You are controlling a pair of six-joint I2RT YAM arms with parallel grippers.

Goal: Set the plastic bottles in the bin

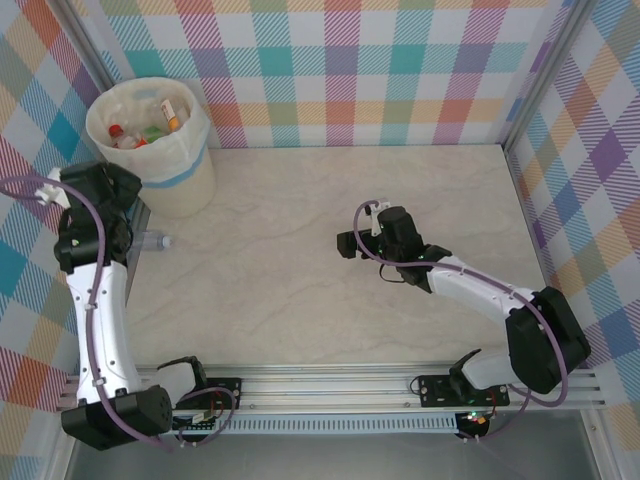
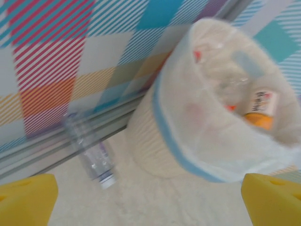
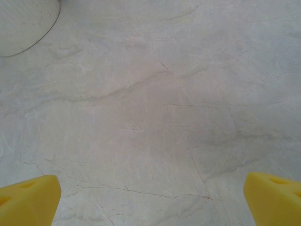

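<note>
Clear bottle beside bin, left gripper spread — empty

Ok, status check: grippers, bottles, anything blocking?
Left gripper open, empty, near the bin. Right gripper open, empty, over bare table. One clear bottle lies by the wall beside the bin; several bottles inside. Nothing blocking it.

Robot lab test cell, a staged set rather than a lived-in room. Left arm and right arm are bolted to an aluminium rail at the table's near edge, with purple cables looping along them. Table has a marble-look top, boxed in on three sides by walls printed in pastel plaid and joined by bare metal posts. Wrist views show the same top and plaid.
</note>
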